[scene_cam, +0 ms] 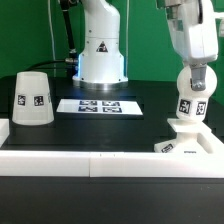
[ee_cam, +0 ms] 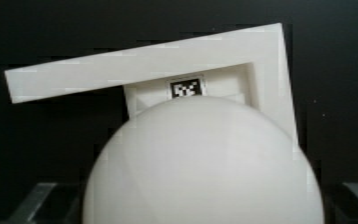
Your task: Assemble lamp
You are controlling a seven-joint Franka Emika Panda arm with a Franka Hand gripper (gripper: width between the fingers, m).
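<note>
Exterior view puts the bulb [scene_cam: 186,106] at 3 o'clock in the scene, right over the base [scene_cam: 186,142]. The shade [scene_cam: 30,98] sits well apart at 9 o'clock. Your gripper [scene_cam: 194,78] is closed on the bulb's ball end and holds nothing else. The long axis is near upright, stem toward 6 o'clock, leaning slightly to 7. Expect light, stiff, smooth plastic — round, so likely to slip. Keep your hold across the ball's widest part.

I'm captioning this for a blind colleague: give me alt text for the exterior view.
The robot's fingers grip the bulb, its stem standing on the base at the view's right; the shade sits apart at the left.
</note>
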